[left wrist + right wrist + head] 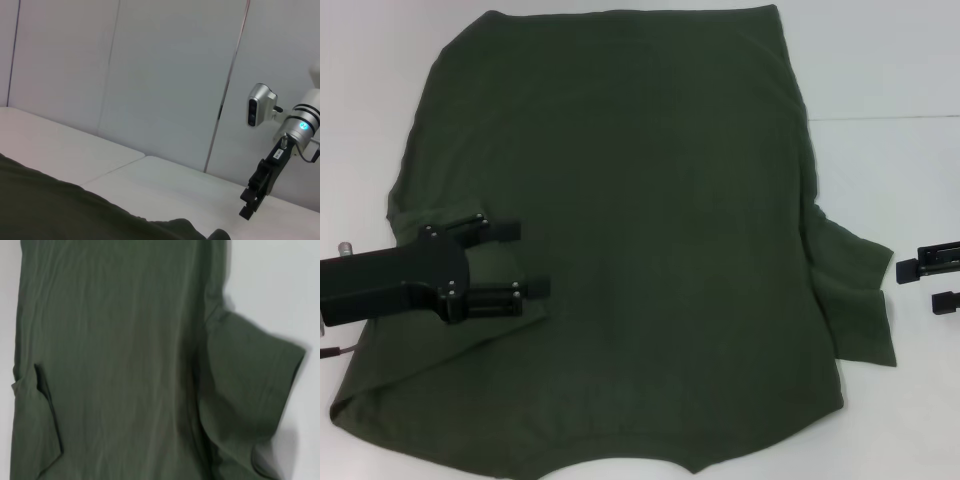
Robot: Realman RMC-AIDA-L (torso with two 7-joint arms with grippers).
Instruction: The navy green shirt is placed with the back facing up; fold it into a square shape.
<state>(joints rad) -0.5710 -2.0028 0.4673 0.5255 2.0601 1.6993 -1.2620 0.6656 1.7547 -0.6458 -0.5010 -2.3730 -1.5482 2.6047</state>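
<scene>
While the shirt (pixel 620 240) lies flat on the desk (pixel 900 60), the right pincer, prongs apart beside its right side, should grip the right sleeve before folding inward.

white table (pixel 900 70), navy green shirt (pixel 640 230) spread flat

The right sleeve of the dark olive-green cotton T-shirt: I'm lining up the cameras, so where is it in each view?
Head view: the right sleeve spreads off the dark olive-green cotton T-shirt toward the right gripper.
Left wrist view: only a shirt edge shows; no sleeve can be made out.
Right wrist view: the sleeve fans onto the white table.
Shared landmark: the shirt body.
</scene>
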